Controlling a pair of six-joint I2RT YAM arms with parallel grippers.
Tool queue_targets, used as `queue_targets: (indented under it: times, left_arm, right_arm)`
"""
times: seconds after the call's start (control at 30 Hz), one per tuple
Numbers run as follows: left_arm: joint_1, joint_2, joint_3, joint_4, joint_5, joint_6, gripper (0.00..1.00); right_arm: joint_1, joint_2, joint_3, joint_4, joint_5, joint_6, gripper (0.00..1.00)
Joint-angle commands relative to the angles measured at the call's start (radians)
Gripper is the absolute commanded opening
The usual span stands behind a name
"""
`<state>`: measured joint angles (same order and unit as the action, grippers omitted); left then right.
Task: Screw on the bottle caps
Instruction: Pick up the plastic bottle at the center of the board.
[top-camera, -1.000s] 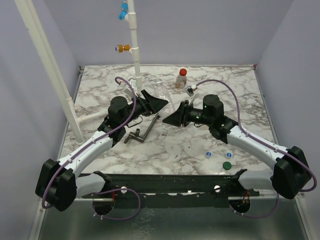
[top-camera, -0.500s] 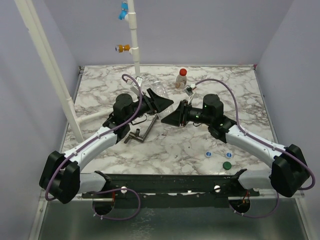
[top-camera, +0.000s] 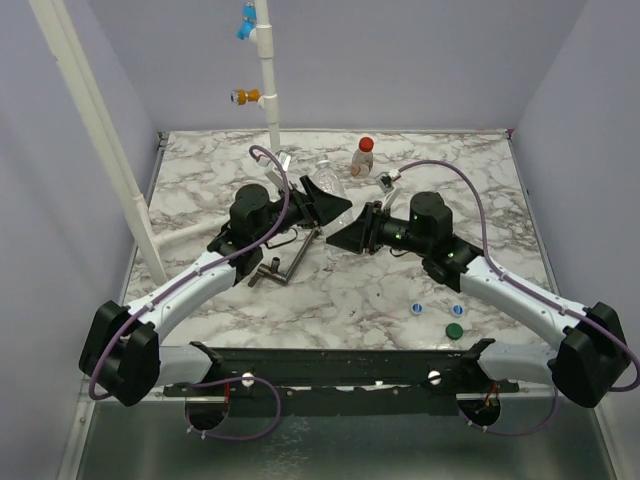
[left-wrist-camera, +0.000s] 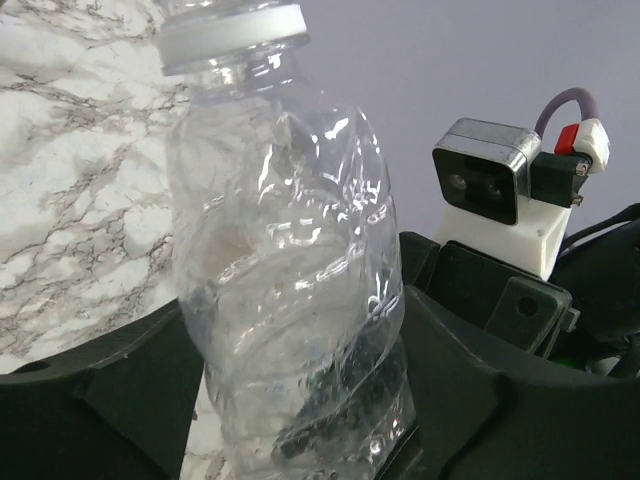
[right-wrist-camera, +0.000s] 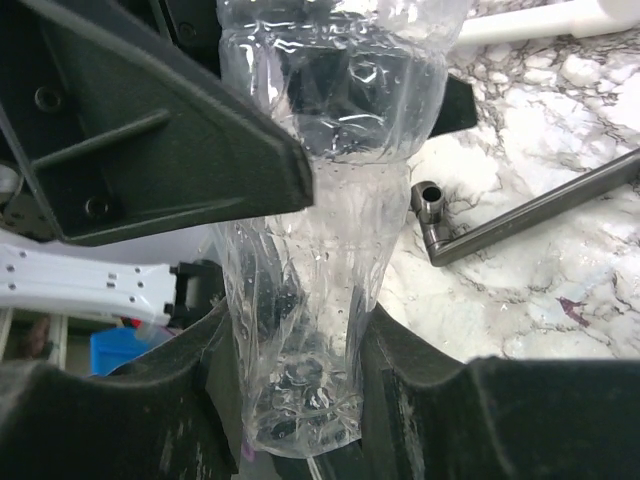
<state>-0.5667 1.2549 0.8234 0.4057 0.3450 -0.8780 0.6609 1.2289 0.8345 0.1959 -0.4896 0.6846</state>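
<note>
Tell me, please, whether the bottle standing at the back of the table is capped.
Capped: a red cap sits on top of the upright bottle in the top view. How tightly, cannot tell.

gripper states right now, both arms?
left gripper: fingers opening around the clear bottle.
right gripper: fingers closed on the same clear bottle.

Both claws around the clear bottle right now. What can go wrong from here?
1. The clear bottle looks creased between the left claw and right claw; it may buckle or slip.
2. The caps lie well away from it, so one claw must move away and the bottle may tilt.
</note>
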Motion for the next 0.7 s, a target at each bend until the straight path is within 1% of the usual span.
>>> queue_targets:
  times: [0.0,0.17,0.23,0.33,0.5,0.53,0.57,0.6,0.63,0.67]
  left_arm:
    - [0.002,0.020,0.025,-0.051,0.001,0.070,0.80]
    - [-0.013,0.035,-0.009,0.034,-0.016,0.018,0.80]
    - [-0.028,0.032,-0.021,0.056,-0.055,0.007,0.77]
    - [-0.041,0.028,-0.041,0.081,-0.126,-0.035,0.70]
    - [-0.072,0.007,-0.085,0.129,-0.220,-0.061,0.65]
    - [-0.073,0.003,-0.087,0.131,-0.235,-0.061,0.62]
    - [-0.073,0.002,-0.087,0.131,-0.245,-0.057,0.60]
    - [-0.073,0.000,-0.085,0.131,-0.249,-0.049,0.57]
    - [-0.073,0.000,-0.081,0.130,-0.245,-0.032,0.51]
    - [-0.071,0.000,-0.074,0.127,-0.242,-0.020,0.41]
  right_arm:
    - [-0.003,-0.059,-0.023,0.026,0.131,0.045,0.20]
    - [-0.001,-0.015,-0.037,0.146,0.097,0.116,0.18]
    - [0.000,0.009,-0.037,0.183,0.085,0.141,0.18]
    - [0.008,0.018,-0.050,0.233,0.112,0.179,0.18]
    - [0.014,0.015,-0.054,0.265,0.168,0.198,0.18]
    - [0.015,0.023,-0.047,0.261,0.164,0.191,0.18]
    - [0.016,0.028,-0.035,0.240,0.166,0.184,0.20]
    - [0.017,0.030,-0.033,0.223,0.170,0.179,0.24]
    - [0.017,0.029,-0.033,0.207,0.173,0.176,0.29]
    - [0.017,0.022,-0.031,0.184,0.183,0.167,0.36]
